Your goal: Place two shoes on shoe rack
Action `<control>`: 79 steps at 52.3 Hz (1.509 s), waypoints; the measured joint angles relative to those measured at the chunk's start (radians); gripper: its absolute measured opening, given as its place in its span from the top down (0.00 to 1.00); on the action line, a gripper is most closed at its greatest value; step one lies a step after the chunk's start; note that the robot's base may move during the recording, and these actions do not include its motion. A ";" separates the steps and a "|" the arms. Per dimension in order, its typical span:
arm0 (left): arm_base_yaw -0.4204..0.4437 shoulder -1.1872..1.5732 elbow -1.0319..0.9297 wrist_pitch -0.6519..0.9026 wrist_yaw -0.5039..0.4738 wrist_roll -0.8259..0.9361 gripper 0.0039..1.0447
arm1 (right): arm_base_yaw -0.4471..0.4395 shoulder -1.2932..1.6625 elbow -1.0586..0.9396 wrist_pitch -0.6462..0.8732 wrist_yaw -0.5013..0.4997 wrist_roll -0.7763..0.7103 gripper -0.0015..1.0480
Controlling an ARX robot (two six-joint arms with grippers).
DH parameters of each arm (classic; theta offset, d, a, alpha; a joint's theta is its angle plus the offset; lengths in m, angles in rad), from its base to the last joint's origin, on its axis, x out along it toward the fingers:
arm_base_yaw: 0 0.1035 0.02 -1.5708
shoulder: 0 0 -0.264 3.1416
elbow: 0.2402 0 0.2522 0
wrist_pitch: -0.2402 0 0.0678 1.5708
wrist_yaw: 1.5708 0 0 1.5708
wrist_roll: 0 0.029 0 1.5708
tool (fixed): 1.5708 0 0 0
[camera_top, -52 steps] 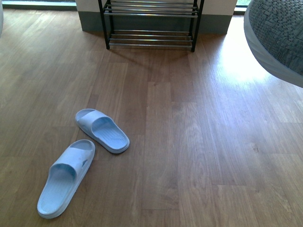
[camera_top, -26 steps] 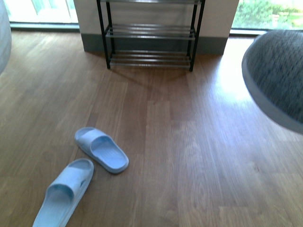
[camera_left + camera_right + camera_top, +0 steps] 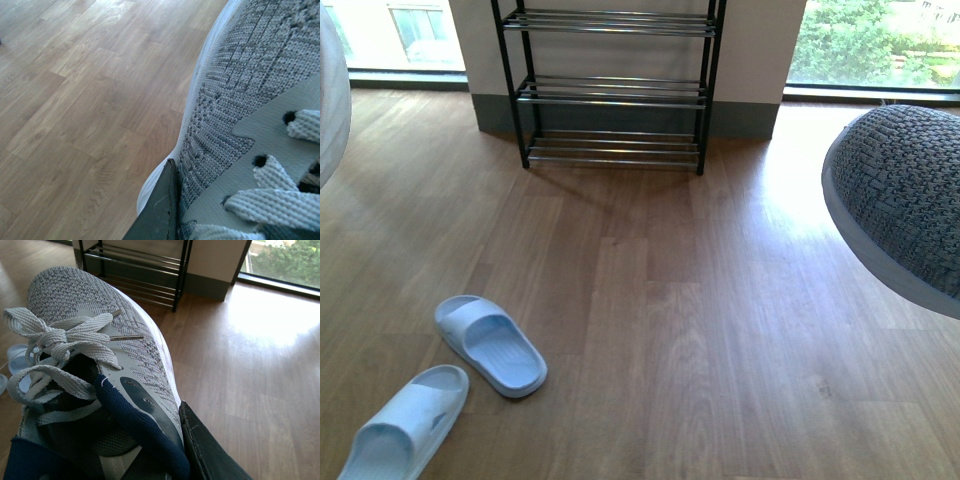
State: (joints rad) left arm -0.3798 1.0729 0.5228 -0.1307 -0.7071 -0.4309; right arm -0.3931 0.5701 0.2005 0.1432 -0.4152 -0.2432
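Compared with the earlier frames, the right sneaker (image 3: 905,200) keeps its place at the right edge of the front view. The shoe rack (image 3: 610,90) now sits lower in that view, with a third tier of rods showing.

**Task items.** Both grey knit sneakers are carried clear of the surface (image 3: 720,330). Only a sliver of the left sneaker (image 3: 240,100) shows at the left edge of the front view. The rack stands against the far wall, well apart from both sneakers, and every visible tier is unoccupied.

**Fingers.**
- The right fingers (image 3: 205,445) are clamped at the navy collar of the right sneaker, with one dark pad lying against its outer side.
- The left fingers (image 3: 159,212) press on the side of the left sneaker near the laces. Only one pad shows, but the raised shoe indicates a closed hold.

**Surroundings.** Two pale blue slippers (image 3: 490,345) lie on the surface at lower left.

**Hazards.**
- Each sneaker is held at one end, so the toe may sag or swing during the approach.
- A sole edge may strike a front rod on entry.
- A sneaker set down off-square may tip through the gaps between rods.
- The left sneaker is mostly out of the front view, so its clearance from the rack frame is hard to judge.
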 joint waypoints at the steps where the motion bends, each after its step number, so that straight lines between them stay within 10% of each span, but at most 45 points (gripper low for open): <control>1: 0.000 0.000 0.000 0.000 0.000 0.000 0.98 | 0.000 0.000 0.000 0.000 0.001 0.000 0.98; 79: -0.001 0.000 -0.002 0.001 0.002 0.000 0.98 | -0.001 0.000 0.000 -0.001 -0.004 0.005 0.98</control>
State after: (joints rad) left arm -0.3809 1.0733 0.5213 -0.1299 -0.7052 -0.4305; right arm -0.3939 0.5697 0.2005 0.1425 -0.4191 -0.2382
